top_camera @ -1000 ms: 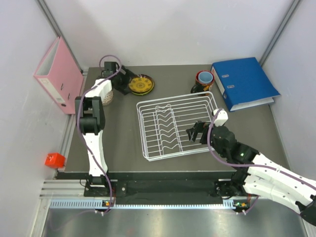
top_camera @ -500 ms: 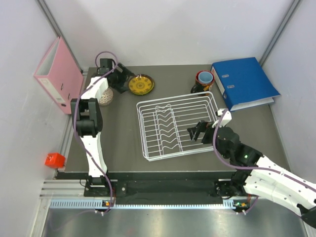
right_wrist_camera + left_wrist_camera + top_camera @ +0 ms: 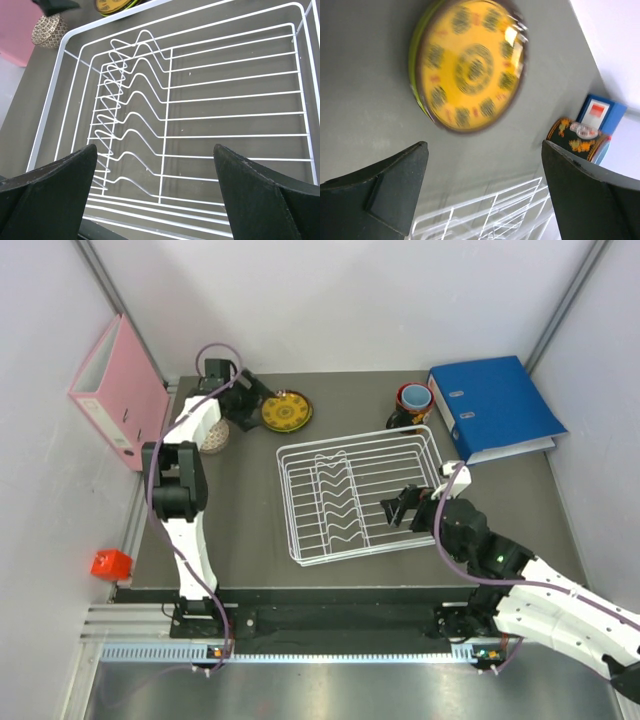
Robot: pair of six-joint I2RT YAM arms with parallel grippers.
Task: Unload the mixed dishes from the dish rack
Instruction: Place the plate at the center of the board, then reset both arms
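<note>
The white wire dish rack (image 3: 288, 505) stands mid-table with no dishes in it. The yellow-and-black ornate plate (image 3: 286, 411) lies at the back left on a lime-green bowl whose rim (image 3: 415, 65) shows under it. The small beige net-patterned bowl (image 3: 213, 437) sits left of it. The dark mug (image 3: 412, 402) stands behind the rack's far right corner. My left gripper (image 3: 250, 405) is open and empty just left of the plate (image 3: 470, 65). My right gripper (image 3: 398, 508) is open and empty over the rack's right part (image 3: 100, 21). The red bowl is not visible.
A pink binder (image 3: 118, 392) leans at the left wall. A blue binder (image 3: 492, 408) lies at the back right beside the mug (image 3: 577, 140). A red object (image 3: 111, 564) sits off the table's left edge. The beige bowl (image 3: 47, 31) shows beyond the rack.
My left gripper has risen slightly beside the plate, which stays in place. My right gripper has hardly moved over the rack.
</note>
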